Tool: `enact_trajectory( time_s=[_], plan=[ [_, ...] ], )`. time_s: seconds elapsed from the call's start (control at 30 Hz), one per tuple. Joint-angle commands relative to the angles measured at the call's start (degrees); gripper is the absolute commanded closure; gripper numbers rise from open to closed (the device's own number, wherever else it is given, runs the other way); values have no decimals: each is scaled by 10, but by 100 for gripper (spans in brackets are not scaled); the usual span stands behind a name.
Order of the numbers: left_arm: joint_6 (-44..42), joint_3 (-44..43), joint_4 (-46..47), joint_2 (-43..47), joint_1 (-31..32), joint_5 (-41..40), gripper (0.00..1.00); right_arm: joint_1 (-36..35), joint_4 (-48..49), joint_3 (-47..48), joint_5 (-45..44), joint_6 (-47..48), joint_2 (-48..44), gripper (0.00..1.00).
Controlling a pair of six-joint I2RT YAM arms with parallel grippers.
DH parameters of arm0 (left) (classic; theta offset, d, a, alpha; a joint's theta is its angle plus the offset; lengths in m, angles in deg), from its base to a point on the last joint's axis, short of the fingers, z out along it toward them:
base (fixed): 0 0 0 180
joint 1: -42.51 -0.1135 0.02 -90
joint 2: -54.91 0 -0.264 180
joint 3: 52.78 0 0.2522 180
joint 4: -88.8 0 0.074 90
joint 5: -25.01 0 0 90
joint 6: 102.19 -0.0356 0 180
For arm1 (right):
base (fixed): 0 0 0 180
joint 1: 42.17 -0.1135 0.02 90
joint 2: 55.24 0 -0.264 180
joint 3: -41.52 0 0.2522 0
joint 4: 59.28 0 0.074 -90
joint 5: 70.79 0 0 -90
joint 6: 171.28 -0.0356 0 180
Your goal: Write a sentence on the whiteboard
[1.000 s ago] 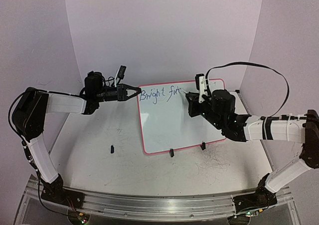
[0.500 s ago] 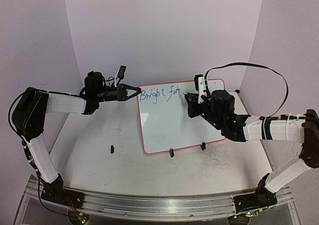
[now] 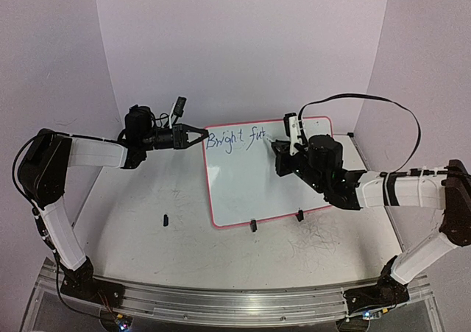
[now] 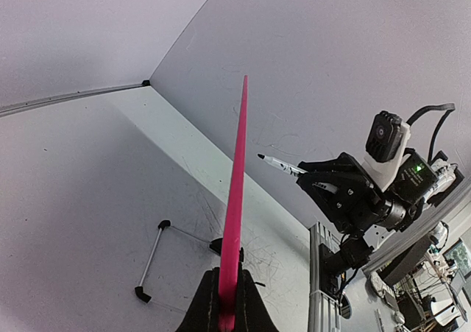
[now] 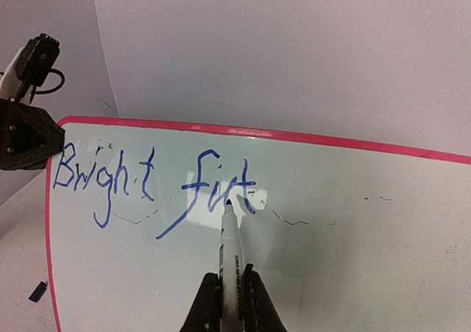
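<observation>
The whiteboard (image 3: 257, 181) with a red-pink rim stands tilted on two black clip feet; it also shows in the right wrist view (image 5: 353, 221). Blue writing (image 3: 234, 140) along its top reads "Bright fut", clearer in the right wrist view (image 5: 158, 188). My left gripper (image 3: 197, 135) is shut on the board's upper left rim, seen edge-on as a pink strip (image 4: 235, 199). My right gripper (image 3: 281, 149) is shut on a white marker (image 5: 229, 255). Its tip sits at the base of the last letters; contact with the board cannot be told.
A small dark marker cap (image 3: 165, 219) lies on the scuffed tabletop left of the board. The board's black feet (image 3: 252, 225) stand at its near edge. Grey scribbles (image 3: 316, 240) mark the table at right. Flat white walls close in behind.
The right gripper and marker shifted slightly left and down. The left arm and board have not moved.
</observation>
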Motion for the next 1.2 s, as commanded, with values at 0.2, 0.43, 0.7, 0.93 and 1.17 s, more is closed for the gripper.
enact_trajectory(
  time_s=[0.2,0.43,0.7,0.93,1.17],
  plan=[
    [-17,-6,-29,2,26,14,100,-2,15,38,-55,-9,20,100],
    [-18,-6,-29,2,27,14,100,2,15,59,-65,-8,35,100],
    [-18,-7,-30,1,29,14,100,4,9,55,-65,-15,34,100],
    [-19,-7,-31,-1,30,14,100,4,7,41,-59,-22,33,100],
    [-20,-8,-32,0,31,14,100,4,-1,37,-70,-27,34,100]
  ],
)
